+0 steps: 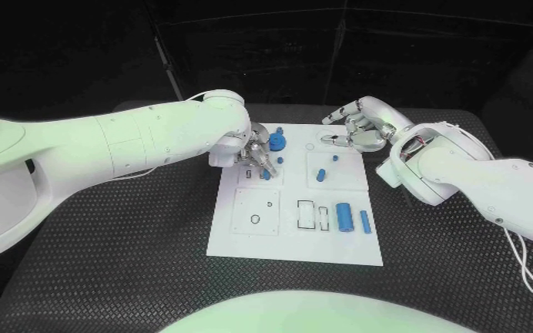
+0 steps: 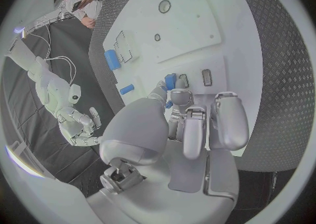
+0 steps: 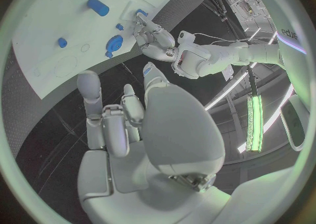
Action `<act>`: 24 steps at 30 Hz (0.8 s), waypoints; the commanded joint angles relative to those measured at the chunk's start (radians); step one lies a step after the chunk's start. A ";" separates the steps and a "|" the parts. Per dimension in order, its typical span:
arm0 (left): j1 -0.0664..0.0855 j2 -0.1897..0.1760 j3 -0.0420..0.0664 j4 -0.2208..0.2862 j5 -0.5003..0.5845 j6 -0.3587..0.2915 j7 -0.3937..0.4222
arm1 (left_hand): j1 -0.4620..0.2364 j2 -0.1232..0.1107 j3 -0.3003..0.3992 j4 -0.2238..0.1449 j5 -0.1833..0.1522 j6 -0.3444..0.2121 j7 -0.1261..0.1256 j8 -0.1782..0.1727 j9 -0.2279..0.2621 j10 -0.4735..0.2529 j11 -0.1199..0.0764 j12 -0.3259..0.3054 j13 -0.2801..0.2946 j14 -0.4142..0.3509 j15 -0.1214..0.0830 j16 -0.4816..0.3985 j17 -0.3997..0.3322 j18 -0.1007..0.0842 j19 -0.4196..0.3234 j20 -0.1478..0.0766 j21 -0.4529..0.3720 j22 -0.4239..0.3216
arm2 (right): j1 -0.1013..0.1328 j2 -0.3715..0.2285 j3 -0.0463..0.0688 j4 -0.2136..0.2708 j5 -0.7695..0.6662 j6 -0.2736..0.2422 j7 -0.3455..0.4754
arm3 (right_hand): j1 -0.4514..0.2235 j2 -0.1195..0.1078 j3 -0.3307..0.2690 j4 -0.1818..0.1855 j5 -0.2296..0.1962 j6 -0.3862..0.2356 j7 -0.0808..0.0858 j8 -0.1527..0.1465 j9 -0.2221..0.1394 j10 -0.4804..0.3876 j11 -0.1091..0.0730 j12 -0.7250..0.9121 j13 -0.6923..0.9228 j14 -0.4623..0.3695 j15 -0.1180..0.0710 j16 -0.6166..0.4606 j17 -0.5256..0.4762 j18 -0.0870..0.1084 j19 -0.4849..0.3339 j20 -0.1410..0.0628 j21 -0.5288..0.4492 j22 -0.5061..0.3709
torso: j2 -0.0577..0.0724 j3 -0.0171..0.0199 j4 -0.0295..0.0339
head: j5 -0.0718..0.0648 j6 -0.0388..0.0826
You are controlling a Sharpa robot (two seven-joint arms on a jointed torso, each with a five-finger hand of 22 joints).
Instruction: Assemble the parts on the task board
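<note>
Task board [image 1: 291,229] lay white at table centre, left hand [image 1: 253,154] over its 11 o'clock corner, fingertips pinching a small blue part [image 2: 170,81], right hand [image 1: 361,126] hovered off the 1 o'clock corner, fingers loosely curled, holding nothing, round blue part [image 1: 276,142] just beside the left hand.

No legible text or labels except partial lettering on the robot's body
</note>
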 commanded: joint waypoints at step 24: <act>-0.001 -0.077 0.000 0.091 0.051 -0.162 0.015 | -0.089 -0.113 0.434 -0.141 0.003 -0.016 -0.003 0.042 0.070 0.032 -0.011 -0.018 0.000 0.104 -0.007 0.003 0.263 -0.015 -0.004 -0.006 -0.003 0.004 | 0.002 0.002 0.001 -0.009 0.014 0.001 0.008 | -0.005 0.007 -0.007 0.000 0.006 0.001 0.000 0.006 -0.001 -0.007 -0.003 -0.004 -0.001 0.066 -0.005 -0.003 0.104 0.016 -0.008 0.001 -0.003 0.000 | -0.001 0.0000 0.0004 | 0.003 -0.008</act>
